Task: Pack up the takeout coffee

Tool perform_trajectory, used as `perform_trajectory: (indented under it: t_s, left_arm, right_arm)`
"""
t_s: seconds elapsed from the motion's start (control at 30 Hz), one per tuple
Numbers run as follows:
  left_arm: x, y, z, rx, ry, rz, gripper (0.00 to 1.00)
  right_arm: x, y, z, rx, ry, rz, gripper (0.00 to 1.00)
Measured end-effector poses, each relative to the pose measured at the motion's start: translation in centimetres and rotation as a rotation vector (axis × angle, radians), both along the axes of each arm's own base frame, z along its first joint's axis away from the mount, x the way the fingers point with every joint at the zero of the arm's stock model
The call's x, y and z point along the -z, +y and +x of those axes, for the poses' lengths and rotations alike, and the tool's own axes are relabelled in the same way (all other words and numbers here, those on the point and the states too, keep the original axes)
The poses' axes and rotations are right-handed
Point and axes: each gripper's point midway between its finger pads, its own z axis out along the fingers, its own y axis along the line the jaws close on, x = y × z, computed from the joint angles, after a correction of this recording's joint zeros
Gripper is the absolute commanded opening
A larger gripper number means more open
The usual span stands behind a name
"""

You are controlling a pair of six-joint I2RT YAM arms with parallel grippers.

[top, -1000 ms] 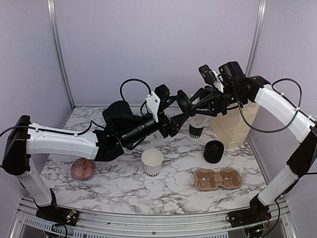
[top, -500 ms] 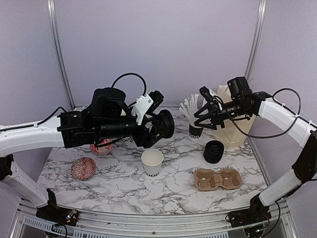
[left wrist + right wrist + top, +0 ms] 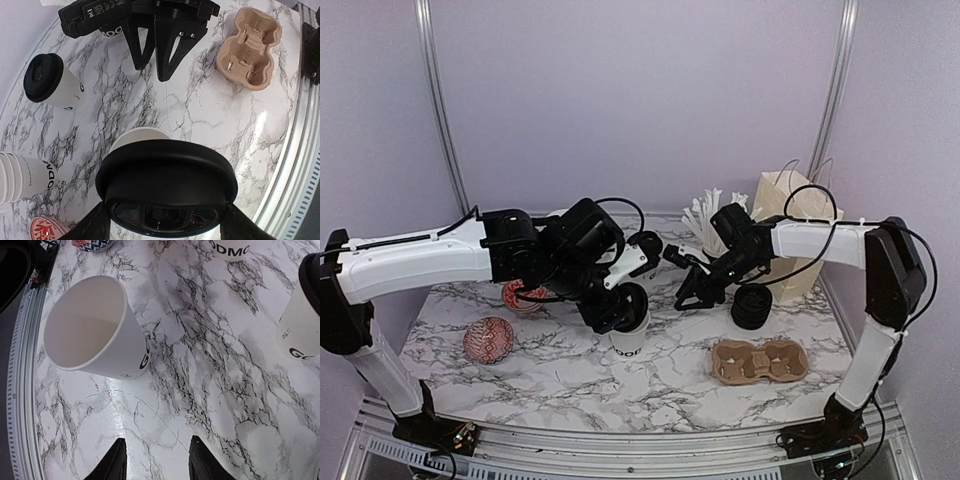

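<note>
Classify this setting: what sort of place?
Probably a lab test cell staged as a coffee counter: plain walls around a marble-print table, with a lidded takeout cup, cardboard cup carrier and paper bag.

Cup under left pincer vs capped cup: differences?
The open cup has no lid; the capped cup wears a black one. The open cup sits below the lid held by the left pincer; the capped cup stands apart. Both white, black lettering.
</note>
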Motion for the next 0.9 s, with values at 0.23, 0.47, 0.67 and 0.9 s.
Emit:
perform_trajectory:
  t_s: [0.23,0.47,0.67,0.9]
  left_arm:
    - [1.7,0.9,1.4,-0.047,0.037,0.087,0.71]
    - [2.2,1.0,2.3,-0.069,0.054,0.106,0.71]
    - [2.8,0.9,2.5,-0.072,0.074,0.124,0.7]
    - [3.4,0.7,2.7,-0.073,0.09,0.137,0.7]
  right_arm:
    - [1.2,0.1,0.2,0.01,0.035,-0.019,0.41]
    - [1.1,0.2,0.1,0.007,0.038,-0.013,0.41]
    - [1.1,0.2,0.0,0.004,0.04,-0.01,0.41]
    - [1.0,0.2,0.0,0.002,0.041,-0.007,0.41]
